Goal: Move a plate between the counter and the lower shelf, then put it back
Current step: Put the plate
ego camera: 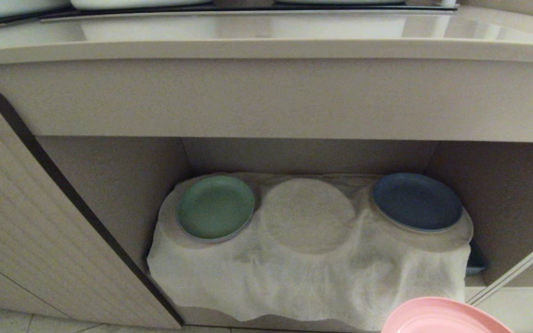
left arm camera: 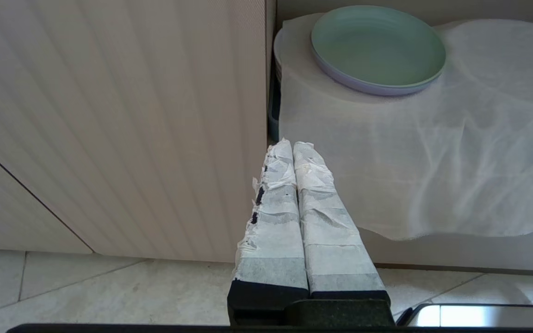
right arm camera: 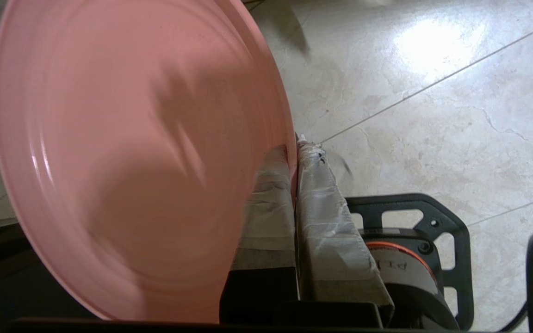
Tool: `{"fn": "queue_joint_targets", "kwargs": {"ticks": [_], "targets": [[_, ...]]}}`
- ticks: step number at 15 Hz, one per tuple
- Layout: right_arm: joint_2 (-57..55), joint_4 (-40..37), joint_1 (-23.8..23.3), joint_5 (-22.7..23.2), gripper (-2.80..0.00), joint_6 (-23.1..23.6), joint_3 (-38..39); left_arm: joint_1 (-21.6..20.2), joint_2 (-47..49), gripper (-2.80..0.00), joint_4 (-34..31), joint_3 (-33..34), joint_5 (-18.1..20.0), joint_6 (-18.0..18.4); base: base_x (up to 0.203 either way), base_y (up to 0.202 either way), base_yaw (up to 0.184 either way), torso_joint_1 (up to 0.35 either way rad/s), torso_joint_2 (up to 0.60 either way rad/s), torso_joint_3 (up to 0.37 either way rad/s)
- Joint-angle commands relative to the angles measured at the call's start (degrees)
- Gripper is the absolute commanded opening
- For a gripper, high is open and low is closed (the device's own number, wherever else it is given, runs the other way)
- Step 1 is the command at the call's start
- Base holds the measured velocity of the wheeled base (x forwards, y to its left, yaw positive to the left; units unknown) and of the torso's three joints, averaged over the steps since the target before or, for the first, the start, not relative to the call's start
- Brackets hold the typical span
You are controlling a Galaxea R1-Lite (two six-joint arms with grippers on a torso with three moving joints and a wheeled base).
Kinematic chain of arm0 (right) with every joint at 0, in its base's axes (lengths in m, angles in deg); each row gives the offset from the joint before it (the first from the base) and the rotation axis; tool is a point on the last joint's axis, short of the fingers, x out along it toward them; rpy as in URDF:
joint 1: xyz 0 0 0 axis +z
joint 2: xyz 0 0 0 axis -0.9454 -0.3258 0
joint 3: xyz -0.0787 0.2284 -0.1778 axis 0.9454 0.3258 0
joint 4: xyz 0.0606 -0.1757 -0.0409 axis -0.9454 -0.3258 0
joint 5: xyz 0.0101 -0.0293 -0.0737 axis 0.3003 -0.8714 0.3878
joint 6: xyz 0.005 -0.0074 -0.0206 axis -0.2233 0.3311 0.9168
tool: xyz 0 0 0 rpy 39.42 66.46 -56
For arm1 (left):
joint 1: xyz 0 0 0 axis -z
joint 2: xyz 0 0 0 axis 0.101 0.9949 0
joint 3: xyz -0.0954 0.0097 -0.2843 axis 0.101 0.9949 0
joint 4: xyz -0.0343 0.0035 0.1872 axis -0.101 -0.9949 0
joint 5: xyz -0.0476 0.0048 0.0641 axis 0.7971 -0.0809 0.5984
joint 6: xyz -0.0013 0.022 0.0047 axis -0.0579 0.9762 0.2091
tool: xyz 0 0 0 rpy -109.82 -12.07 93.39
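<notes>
The left pincer (left arm camera: pixel 294 148) idles pressed together beside the lower shelf (ego camera: pixel 123 185). On its cloth (ego camera: pixel 303 277) the green plate (ego camera: pixel 214 207) and blue plate (ego camera: pixel 417 201) flank a vacant middle. The right pincer (right arm camera: pixel 295 150) pinches the plate (ego camera: pixel 444 317) by its rim below the shelf front; reaching the surface (ego camera: pixel 266 48) and returning probably remain.

At least four plates are counted: one pink plate (ego camera: pixel 444 317), one green plate (ego camera: pixel 214 207), one lilac plate under it and one blue plate (ego camera: pixel 416 200). One white cloth (ego camera: pixel 312 273) is counted on one lower shelf (ego camera: pixel 114 185).

lower shelf (ego camera: pixel 123 185) | white cloth (ego camera: pixel 312 273) over floor | on cloth: green plate (ego camera: pixel 214 207) L, blue plate (ego camera: pixel 417 201) R
</notes>
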Motion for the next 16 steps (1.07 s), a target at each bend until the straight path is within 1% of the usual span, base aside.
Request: {"fn": "queue_joint_targets", "kwargs": {"ticks": [1,7,8,10,16], "targets": [[1.67,-1.47,0.05,0.00,-2.80,-0.26,-0.74,0.00,-0.02,-2.80,-0.02,0.01,0.00,-0.05,0.000,0.000,0.000,0.000,0.00,0.000],[2.20,-0.92,0.22,0.28,-2.80,-0.47,-1.19,0.00,-0.02,-2.80,-0.02,0.01,0.00,-0.05,0.000,0.000,0.000,0.000,0.00,0.000],[2.20,-0.92,0.22,0.48,-2.80,-0.47,-1.05,0.00,-0.02,-2.80,-0.02,0.01,0.00,-0.05,0.000,0.000,0.000,0.000,0.00,0.000],[2.25,-0.95,0.14,2.52,-2.80,-0.47,-1.21,0.00,-0.02,-2.80,-0.02,0.01,0.00,-0.05,0.000,0.000,0.000,0.000,0.00,0.000],[2.46,-1.27,0.22,2.91,-2.80,-1.43,-1.31,0.00,-0.02,-2.80,-0.02,0.01,0.00,-0.05,0.000,0.000,0.000,0.000,0.00,0.000]]}}
